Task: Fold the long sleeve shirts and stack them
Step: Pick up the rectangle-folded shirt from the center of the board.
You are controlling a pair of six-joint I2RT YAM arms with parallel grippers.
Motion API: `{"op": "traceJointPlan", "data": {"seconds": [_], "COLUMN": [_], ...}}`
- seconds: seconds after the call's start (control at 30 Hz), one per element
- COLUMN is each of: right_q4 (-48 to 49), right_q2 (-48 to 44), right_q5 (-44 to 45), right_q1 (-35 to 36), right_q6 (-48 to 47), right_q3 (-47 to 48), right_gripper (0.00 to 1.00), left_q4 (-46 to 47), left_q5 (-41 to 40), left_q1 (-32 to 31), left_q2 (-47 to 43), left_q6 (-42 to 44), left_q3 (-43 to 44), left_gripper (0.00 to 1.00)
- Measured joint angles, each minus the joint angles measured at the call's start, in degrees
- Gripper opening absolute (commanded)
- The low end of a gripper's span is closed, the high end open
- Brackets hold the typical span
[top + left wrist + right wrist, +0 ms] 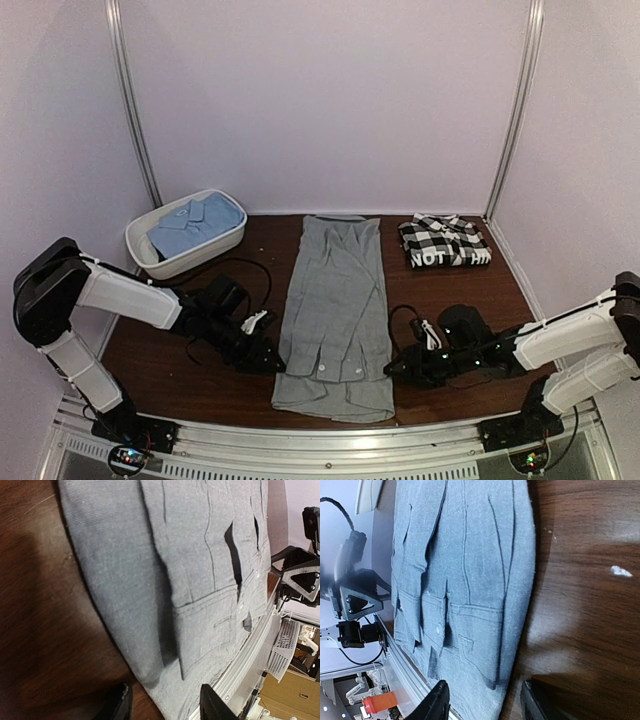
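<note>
Two grippers, three shirts and one tub are in view.

The left gripper sits low at the grey shirt's left edge, about 8 o'clock on the table. Its two dark fingers are spread apart, with the shirt's near corner lying slack between them and nothing pinched. The right gripper mirrors it at about 4 o'clock. Its fingers are likewise spread either side of the shirt's right edge, gripping nothing.

The plain grey collared button-front cloth shirt lies flat as a long narrow strip down the middle of the dark brown wooden table, running from 12 to 6 o'clock. Its sleeves are folded in over the body, and the buttoned cuffs lie near the 6 o'clock end.

At about 1 o'clock the black-and-white checked shirt rests folded into a compact rectangle, well apart from the grey one. At about 10 o'clock a white oval plastic tub holds the folded light blue shirt. A black cable loops across the table between the tub and the left arm.
</note>
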Motion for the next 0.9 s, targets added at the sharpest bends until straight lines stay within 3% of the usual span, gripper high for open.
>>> {"op": "traceJointPlan", "data": {"seconds": [0.27,0.4,0.63,0.73,0.9], "right_q4": [6.38,8.11,9.25,9.49,9.49], "right_q2": [2.91,3.91,5.33,5.33,5.33], "right_q5": [-0.72,-0.87,-1.07,-1.18,-1.46], "right_q1": [0.22,0.24,0.24,0.28,0.55], "right_q6": [1.92,2.51,3.91,3.80,3.76], "right_q3": [-1.07,-1.46,-1.57,-1.62,-1.62], "right_gripper": [0.44,0.34,0.10,0.00,0.00], "left_q4": [0.63,0.98,1.05,2.10,2.69], "left_q5": [1.42,2.49,3.76,4.37,4.59], "left_q1": [-0.42,-0.59,-1.40,-1.44,-1.44], "left_q2": [4.02,5.57,6.75,6.75,5.97], "left_q6": [-0.11,-0.31,-1.55,-2.54,-3.91], "left_q3": [3.06,3.87,4.20,3.82,2.80], "left_gripper": [0.34,0.26,0.00,0.00,0.00]}}
